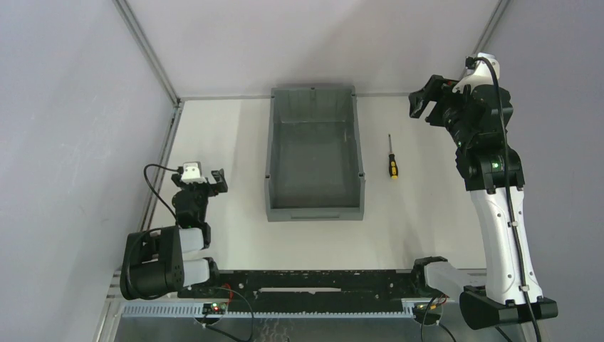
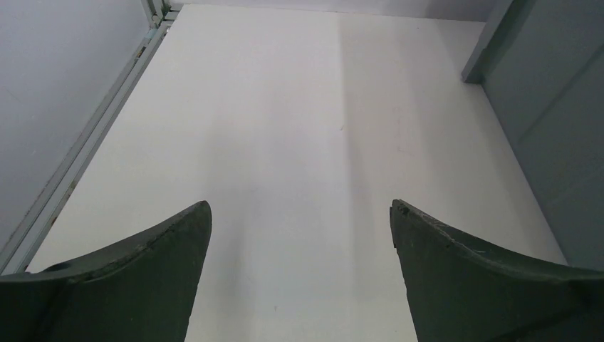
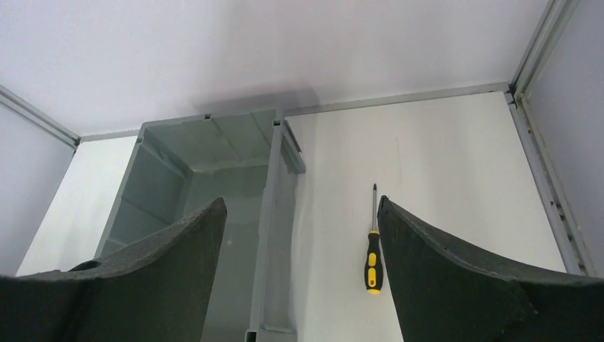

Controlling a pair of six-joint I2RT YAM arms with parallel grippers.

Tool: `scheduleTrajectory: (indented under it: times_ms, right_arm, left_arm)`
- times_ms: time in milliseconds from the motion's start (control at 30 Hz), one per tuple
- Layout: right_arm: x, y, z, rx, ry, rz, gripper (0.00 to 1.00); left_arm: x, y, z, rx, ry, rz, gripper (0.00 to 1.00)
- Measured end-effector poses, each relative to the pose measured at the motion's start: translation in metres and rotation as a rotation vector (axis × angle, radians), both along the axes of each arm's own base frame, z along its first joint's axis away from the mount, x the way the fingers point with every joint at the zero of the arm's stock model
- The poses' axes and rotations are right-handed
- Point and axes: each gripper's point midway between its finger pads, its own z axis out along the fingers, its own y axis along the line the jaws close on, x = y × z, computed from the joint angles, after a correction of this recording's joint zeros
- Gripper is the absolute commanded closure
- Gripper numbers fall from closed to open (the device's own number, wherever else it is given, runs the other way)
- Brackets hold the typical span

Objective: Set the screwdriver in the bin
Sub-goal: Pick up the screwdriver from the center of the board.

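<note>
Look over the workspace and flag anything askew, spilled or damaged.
Nothing stands out. The screwdriver lies flat on the table, on the right arm's side of the bin, apart from it and about parallel to its wall. The bin stands upright and looks empty and undamaged. The left gripper and right gripper are open, holding nothing.

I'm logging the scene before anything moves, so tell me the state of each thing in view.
bin: upright, open-topped, nothing visible inside.
screwdriver: lying flat on the table, right of the bin, untouched.
left claw: open, empty.
right claw: open, empty, raised above the table.
</note>
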Motion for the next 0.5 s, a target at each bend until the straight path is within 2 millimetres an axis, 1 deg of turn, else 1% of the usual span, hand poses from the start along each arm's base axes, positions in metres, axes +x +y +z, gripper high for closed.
scheduleTrajectory:
  times_ms: [100,267,333,500]
  right_arm:
    - [-0.0002,0.0000,0.0003,0.000,-0.001,0.000,0.07]
    - [-0.0021,0.0015,-0.0017,0.002,-0.003,0.009,0.05]
    - [-0.0024,0.0025,-0.0001,0.003,-0.008,0.015,0.01]
    - [-0.0021,0.0047,0.0034,0.003,-0.023,0.024,0.00]
  left_arm:
    - [0.0000,0.0000,0.0000,0.000,0.000,0.000,0.00]
    - [0.0000,0.0001,0.0000,0.000,0.000,0.000,0.00]
    - [0.0000,0.0000,0.0000,0.000,0.000,0.000,0.00]
    - [0.0000,0.0000,0.0000,0.000,0.000,0.000,0.00]
